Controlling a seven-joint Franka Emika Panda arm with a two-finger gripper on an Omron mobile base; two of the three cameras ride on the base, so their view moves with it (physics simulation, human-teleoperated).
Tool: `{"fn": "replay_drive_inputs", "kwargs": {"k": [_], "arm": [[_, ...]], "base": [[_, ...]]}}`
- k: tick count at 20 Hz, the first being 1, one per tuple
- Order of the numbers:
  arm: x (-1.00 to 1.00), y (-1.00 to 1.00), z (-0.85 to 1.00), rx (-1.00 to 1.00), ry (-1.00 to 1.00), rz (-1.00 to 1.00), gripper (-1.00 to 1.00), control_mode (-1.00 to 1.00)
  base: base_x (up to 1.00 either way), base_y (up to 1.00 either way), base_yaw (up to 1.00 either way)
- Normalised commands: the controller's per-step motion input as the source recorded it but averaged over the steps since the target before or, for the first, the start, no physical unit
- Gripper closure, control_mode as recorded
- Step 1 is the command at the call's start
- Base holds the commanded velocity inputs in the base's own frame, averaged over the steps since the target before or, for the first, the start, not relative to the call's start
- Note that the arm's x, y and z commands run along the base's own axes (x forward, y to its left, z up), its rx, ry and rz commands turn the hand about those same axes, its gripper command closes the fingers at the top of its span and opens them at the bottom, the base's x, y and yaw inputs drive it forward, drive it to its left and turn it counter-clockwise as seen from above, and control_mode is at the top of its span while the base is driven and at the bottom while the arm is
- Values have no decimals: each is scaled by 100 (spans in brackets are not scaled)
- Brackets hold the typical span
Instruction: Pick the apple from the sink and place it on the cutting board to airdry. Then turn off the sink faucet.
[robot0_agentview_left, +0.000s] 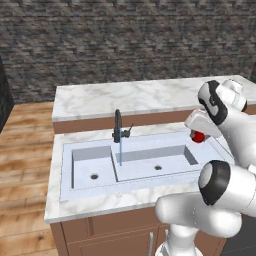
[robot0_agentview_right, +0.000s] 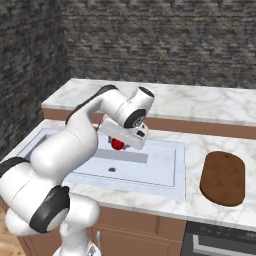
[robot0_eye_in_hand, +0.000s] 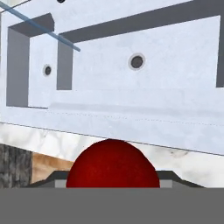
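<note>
My gripper (robot0_agentview_left: 199, 134) is shut on the apple (robot0_agentview_left: 198, 136), a glossy red ball held in the air over the right end of the sink (robot0_agentview_left: 150, 153). From the right base view, the apple (robot0_agentview_right: 117, 144) hangs under the white hand, above the wide bowl of the sink (robot0_agentview_right: 160, 165). In the hand view the apple (robot0_eye_in_hand: 113, 164) sits between the dark fingertips (robot0_eye_in_hand: 57, 179), with both bowls and their drains beyond. The black faucet (robot0_agentview_left: 118, 127) stands behind the sink and a thin blue stream of water (robot0_agentview_left: 120, 152) runs from it. The dark reddish cutting board (robot0_agentview_right: 223, 177) lies on the counter right of the sink.
A raised marble ledge (robot0_agentview_left: 135, 95) runs behind the sink counter, with a dark stone wall beyond. My own arm's white links (robot0_agentview_right: 65, 150) cross over the sink's right part. A dark appliance front (robot0_agentview_right: 220, 242) sits below the counter by the board.
</note>
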Motion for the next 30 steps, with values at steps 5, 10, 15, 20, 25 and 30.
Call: {"fn": "replay_drive_inputs", "kwargs": {"k": [5,10,15,20,25,30], "arm": [[-59,48,6,-6,-12,0,100,-100],[-38,21,28,-14,-6,0,100,-100],[-47,-14,48,-21,-13,0,100,-100],[-50,-41,52,-15,-9,0,100,-100],[-36,-45,35,-6,-2,-2,100,-100],[-5,-45,7,2,1,-13,100,-100]], "base": [[0,0,0],[0,0,0],[0,0,0],[0,0,0],[0,0,0],[0,0,0]]}}
